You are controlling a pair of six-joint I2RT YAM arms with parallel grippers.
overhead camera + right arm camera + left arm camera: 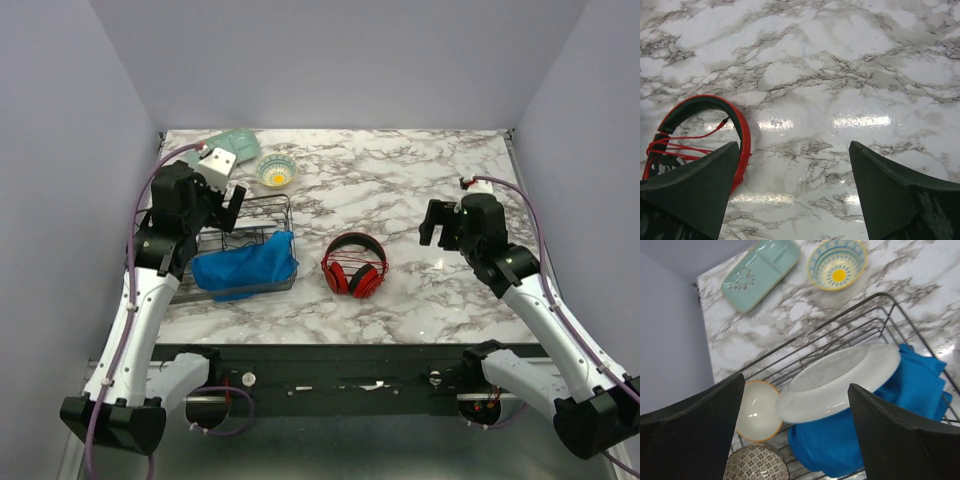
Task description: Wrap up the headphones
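While both jaws hang released, the red over-ear headphones (362, 282) lie on the marble desk (420, 190), cable (675, 146) seemingly wound; only retreat remains.

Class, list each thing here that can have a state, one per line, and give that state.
Headphones: lying flat on the table, cable looped across the band.
Left jaws: open, empty.
Right jaws: open, empty.
Rack: loaded.
Cloth: crumpled in the rack.
Plate: in the rack, lying over the cloth.
Blue-and-yellow bowl: upright, empty.
Green tray: flat, empty.
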